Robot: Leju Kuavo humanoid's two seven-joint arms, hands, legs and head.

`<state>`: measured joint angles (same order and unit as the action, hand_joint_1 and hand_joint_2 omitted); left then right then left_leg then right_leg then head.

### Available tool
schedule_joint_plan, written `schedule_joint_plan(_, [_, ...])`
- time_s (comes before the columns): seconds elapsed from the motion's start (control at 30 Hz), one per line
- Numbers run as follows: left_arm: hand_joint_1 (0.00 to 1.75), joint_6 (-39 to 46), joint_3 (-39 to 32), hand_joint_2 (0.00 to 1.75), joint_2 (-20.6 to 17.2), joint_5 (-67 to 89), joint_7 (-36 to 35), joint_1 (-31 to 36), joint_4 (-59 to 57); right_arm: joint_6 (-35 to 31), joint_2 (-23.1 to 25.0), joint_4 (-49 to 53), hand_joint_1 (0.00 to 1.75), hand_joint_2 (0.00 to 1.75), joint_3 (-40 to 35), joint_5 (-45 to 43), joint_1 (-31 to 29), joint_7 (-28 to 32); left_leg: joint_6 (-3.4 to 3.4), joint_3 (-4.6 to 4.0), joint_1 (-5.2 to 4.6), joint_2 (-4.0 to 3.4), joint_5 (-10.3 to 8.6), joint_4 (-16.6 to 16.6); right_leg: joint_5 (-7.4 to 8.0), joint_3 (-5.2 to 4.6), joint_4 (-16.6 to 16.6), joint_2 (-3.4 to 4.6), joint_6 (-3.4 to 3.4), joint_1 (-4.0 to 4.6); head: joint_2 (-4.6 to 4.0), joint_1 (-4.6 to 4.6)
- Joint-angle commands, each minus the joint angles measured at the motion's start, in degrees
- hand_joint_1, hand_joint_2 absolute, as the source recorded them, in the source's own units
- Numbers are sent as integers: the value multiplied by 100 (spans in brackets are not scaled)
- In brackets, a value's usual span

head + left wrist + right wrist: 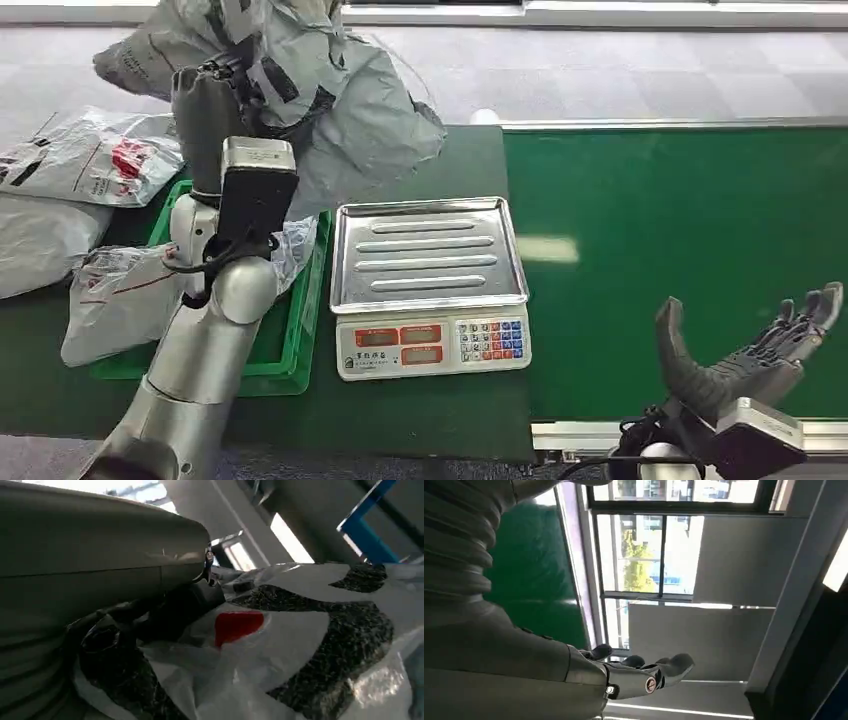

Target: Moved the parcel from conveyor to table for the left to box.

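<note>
Take the weighing scale (430, 288) as your landmark: it stands on the dark table top (420, 410), its steel pan bare, its keypad and red displays facing the robot.

Your left hand (215, 110) is raised up and to the left of the scale, over the far end of the green crate (300, 350). It grips a grey plastic parcel (340, 110), which hangs bunched and crumpled from the fingers, clear of the table, above the ground between the crate and the scale's far left corner. In the left wrist view you see the hand (100, 595) close behind wrinkled film with black print and a red patch, the parcel (280, 645) pressed against the dark fingers; how far those fingers wrap around it you cannot tell from there.

The green crate sits just beside the scale on its left, touching or nearly touching it, with another clear-wrapped bag (120, 290) lying in it. More grey and white mail bags (90, 160) lie on the table left of the crate, further from the scale.

To the right of the scale runs the green conveyor belt (680, 250). Your right hand (745, 360) hovers over the belt's near edge, well apart from the scale, palm up, fingers spread, thumb standing up, holding nothing. The right wrist view shows that hand (634, 672) with its fingers stretched out.
</note>
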<state>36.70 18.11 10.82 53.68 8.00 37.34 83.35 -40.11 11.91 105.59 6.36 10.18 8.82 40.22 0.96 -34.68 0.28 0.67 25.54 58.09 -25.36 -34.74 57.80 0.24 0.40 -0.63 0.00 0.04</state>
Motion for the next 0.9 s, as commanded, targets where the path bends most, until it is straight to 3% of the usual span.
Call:
schedule_joint_plan(0.03, [175, -914, -1549, 175, -645, 2193, -2073, 84, -1919, 11, -16, -465, 0, 175, -62, -11, -294, -141, 2, 34, -2, -31, -2, -17, 7, 19, -13, 23, -6, 0, 0, -2])
schedule_joint_plan(0.13, [175, -989, -1847, 175, -790, 2313, -2220, -86, -2239, 11, -109, -484, 0, 175, -111, -26, -240, -158, 4, 50, -3, -38, -23, -47, 21, 32, -37, 22, -11, -1, 0, -2])
schedule_joint_plan(0.33, [175, -2286, -2270, 175, -956, 2897, -2714, -437, -2395, 89, -233, -572, 0, 175, -215, 10, -337, -413, 9, 43, 2, -41, -6, -26, 11, 28, -19, 29, -12, 3, 0, -2])
schedule_joint_plan(0.9, [175, -3357, -2520, 175, -1009, 3549, -2954, -518, -3338, 89, -301, -889, 0, 175, -383, 69, -499, -503, 10, 27, 3, -19, -8, -15, 0, 15, -5, 10, -16, 4, 0, -2])
